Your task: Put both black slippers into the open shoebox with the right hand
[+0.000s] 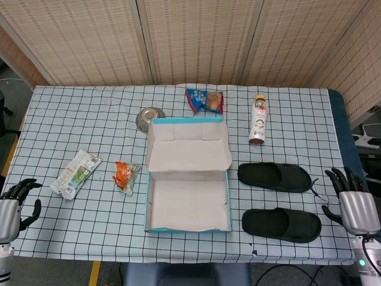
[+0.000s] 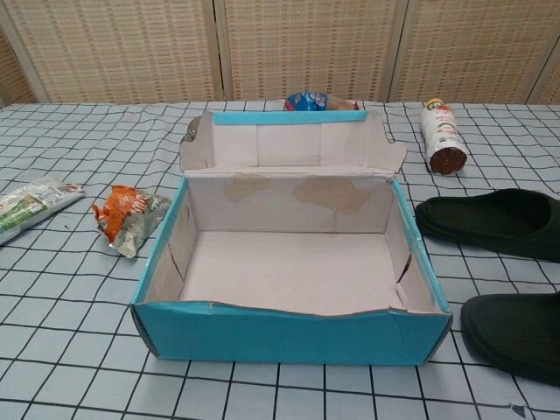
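Two black slippers lie side by side on the checked cloth, right of the box: the far slipper [image 1: 275, 176] [image 2: 494, 222] and the near slipper [image 1: 281, 224] [image 2: 516, 334]. The open shoebox [image 1: 188, 205] [image 2: 293, 330], blue outside and pale inside, stands mid-table with its lid folded back and nothing in it. My right hand [image 1: 354, 199] hangs at the table's right edge, just right of the slippers, fingers apart and holding nothing. My left hand [image 1: 13, 205] hangs at the left edge, also open. Neither hand shows in the chest view.
A drink bottle [image 1: 258, 121] [image 2: 442, 137] lies behind the slippers. A blue snack bag [image 1: 205, 99] and a metal bowl [image 1: 150, 117] sit behind the box. An orange packet [image 1: 126, 174] [image 2: 129, 215] and a white-green packet [image 1: 75, 173] [image 2: 32, 203] lie to its left.
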Controlling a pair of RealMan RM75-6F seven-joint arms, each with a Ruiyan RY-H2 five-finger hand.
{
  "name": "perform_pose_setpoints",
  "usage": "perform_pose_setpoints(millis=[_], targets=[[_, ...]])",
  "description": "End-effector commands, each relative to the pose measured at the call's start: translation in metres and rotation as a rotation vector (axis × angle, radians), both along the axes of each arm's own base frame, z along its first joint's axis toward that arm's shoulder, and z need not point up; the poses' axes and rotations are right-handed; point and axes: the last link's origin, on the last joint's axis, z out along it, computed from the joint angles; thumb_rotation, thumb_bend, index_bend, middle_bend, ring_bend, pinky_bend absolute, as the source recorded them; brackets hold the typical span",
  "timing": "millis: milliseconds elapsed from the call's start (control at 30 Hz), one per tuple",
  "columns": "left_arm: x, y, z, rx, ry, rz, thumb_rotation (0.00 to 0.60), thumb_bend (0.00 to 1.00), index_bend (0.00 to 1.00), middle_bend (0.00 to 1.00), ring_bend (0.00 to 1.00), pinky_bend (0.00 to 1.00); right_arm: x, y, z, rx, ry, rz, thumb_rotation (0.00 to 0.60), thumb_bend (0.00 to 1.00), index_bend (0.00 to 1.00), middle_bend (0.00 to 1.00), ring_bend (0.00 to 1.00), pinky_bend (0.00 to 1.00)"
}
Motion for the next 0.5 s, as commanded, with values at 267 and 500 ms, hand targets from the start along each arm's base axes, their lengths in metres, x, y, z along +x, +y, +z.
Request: perform_pose_setpoints(millis=[267,500], targets=[[-0.005,-0.004,0.003,-0.075,0.141,0.213,0.600,0.50,0.34,0.25,0.33,0.53,0.007,0.009,0.005,0.047,-0.071,0.021,0.600,0.13,0.17,0.10,0.00,0.15],[-0.011,0.000,0.006,-0.070,0.139,0.234,0.600,0.50,0.34,0.25,0.33,0.53,0.008,0.020,0.014,0.043,-0.069,0.068,0.600,0.13,0.18,0.09,0.00,0.15]])
